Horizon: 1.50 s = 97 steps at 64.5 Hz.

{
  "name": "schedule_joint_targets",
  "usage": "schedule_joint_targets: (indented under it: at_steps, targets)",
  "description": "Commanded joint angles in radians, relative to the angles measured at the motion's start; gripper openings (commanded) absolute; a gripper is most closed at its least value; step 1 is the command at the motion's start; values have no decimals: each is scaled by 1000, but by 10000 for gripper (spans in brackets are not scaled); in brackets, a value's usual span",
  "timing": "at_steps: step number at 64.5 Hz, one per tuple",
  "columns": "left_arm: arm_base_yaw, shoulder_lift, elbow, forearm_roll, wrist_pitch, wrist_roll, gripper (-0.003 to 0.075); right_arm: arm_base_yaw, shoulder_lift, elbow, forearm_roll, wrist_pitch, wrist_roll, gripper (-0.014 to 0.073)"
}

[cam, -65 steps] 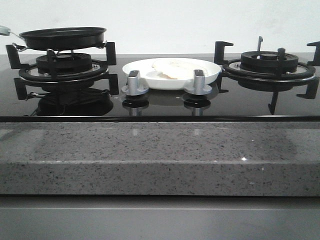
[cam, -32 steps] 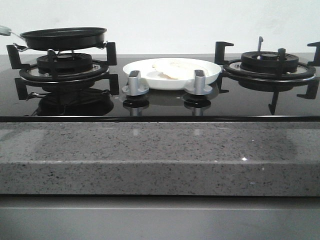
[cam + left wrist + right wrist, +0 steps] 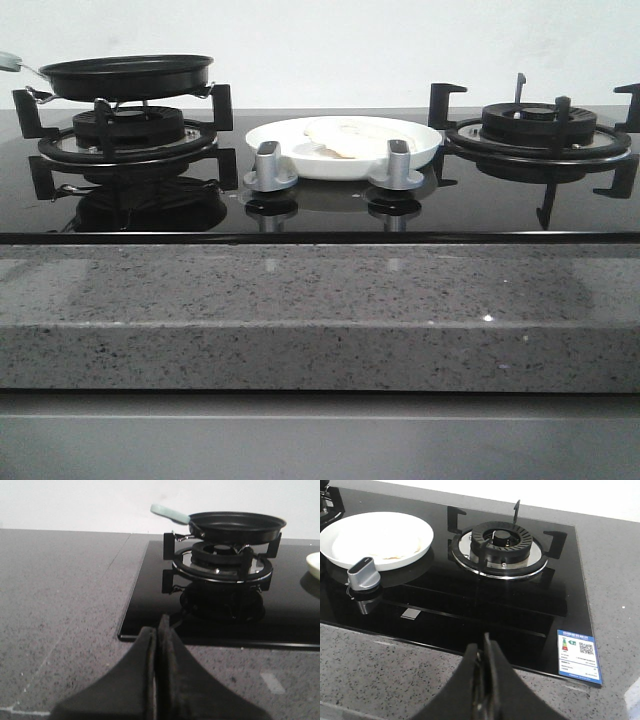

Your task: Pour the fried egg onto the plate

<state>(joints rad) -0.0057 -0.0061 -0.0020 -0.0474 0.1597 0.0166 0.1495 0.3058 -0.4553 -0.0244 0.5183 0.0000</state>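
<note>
The white plate (image 3: 345, 147) sits on the black glass hob between the two burners, behind the two silver knobs. The fried egg (image 3: 345, 137) lies flat in it, pale; its yolk does not stand out. The right wrist view also shows the plate (image 3: 350, 525) with the egg (image 3: 380, 542) in it. A black frying pan (image 3: 127, 75) with a pale green handle (image 3: 169, 513) rests on the left burner. My left gripper (image 3: 156, 630) is shut and empty above the grey counter, short of the hob's front left corner. My right gripper (image 3: 482, 647) is shut and empty above the counter in front of the right burner. Neither gripper shows in the front view.
The right burner (image 3: 538, 128) with raised black pan supports stands bare. Two silver knobs (image 3: 269, 166) (image 3: 398, 164) rise in front of the plate. A blue energy label (image 3: 578, 656) is stuck on the hob's front right corner. A speckled grey counter (image 3: 320, 315) runs along the front.
</note>
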Motion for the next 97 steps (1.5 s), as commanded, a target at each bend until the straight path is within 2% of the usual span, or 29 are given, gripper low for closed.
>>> schedule_joint_targets:
  at_steps: [1, 4, 70, 73, 80, 89, 97]
  targets:
    - [0, -19, 17, -12, -129, 0, -19, -4, 9, -26, -12, -75, -6, -57]
    - [0, -19, 13, -12, -74, 0, -19, -4, 9, -26, -12, -74, -6, -57]
    - [0, -18, 15, -12, -76, 0, -19, -4, 9, -26, -12, -81, -6, -57]
    - [0, -18, 15, -12, -76, 0, -19, -4, 9, -22, -12, -98, -6, -57]
    - [0, -18, 15, -12, -76, 0, -19, -14, -13, 45, -13, -250, -8, -57]
    - [0, -18, 15, -12, -76, 0, -19, -104, -96, 201, -3, -470, -8, -57]
    - [0, -18, 15, -12, -76, 0, -19, -165, -192, 338, 5, -494, -8, -57]
